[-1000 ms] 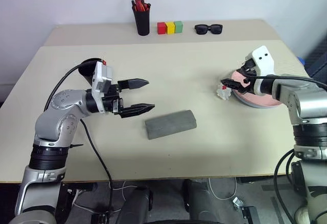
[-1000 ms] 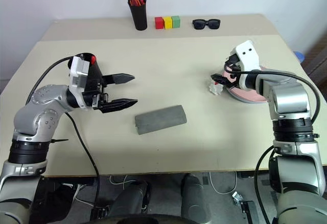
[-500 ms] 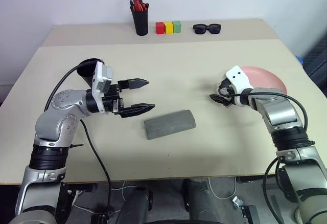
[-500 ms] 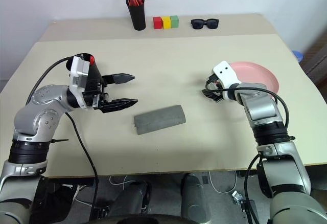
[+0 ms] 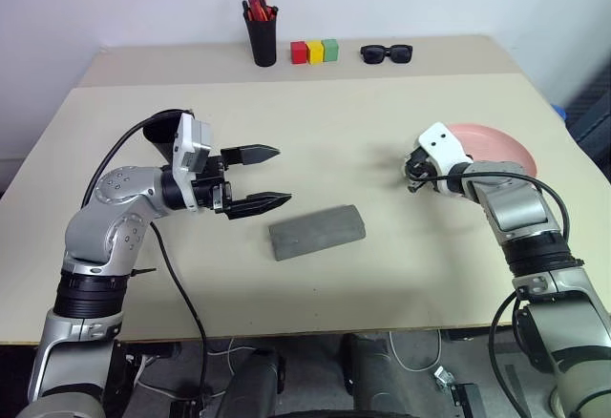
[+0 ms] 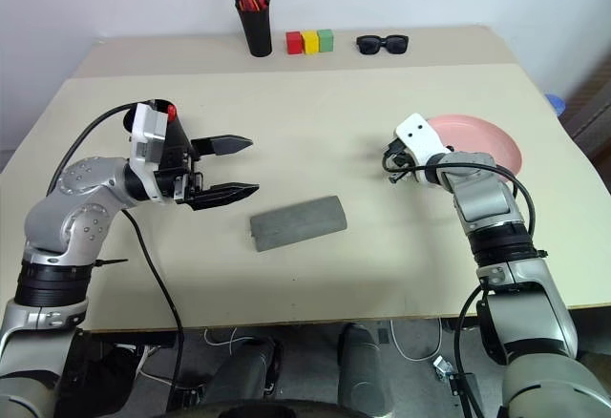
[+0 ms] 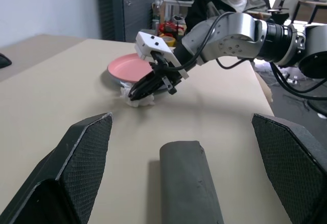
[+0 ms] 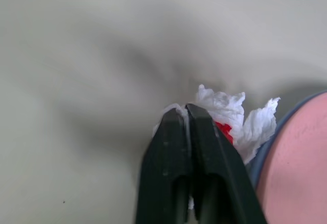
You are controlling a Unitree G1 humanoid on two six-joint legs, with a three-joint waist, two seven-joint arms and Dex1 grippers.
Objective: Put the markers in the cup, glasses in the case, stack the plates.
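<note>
On the surface point(image 6: 315, 122), the grey case point(image 6: 297, 221) lay closed. The left pincer point(image 6: 246, 164) hovered just beside it, fingers spread. The right pincer point(image 6: 392, 174) rested low beside the pink plate point(image 6: 482, 138). A pen cup point(image 6: 257, 29), coloured blocks point(image 6: 312, 41) and sunglasses point(image 6: 384, 44) stood at the far edge.

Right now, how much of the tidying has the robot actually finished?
The plates look stacked: the pink plate sits on a blue one whose rim peeks out beneath. The grey case lies closed mid-table. The right gripper is shut on a crumpled white tissue beside the plates; the left gripper hangs open. Markers and glasses stand at the far edge.
</note>
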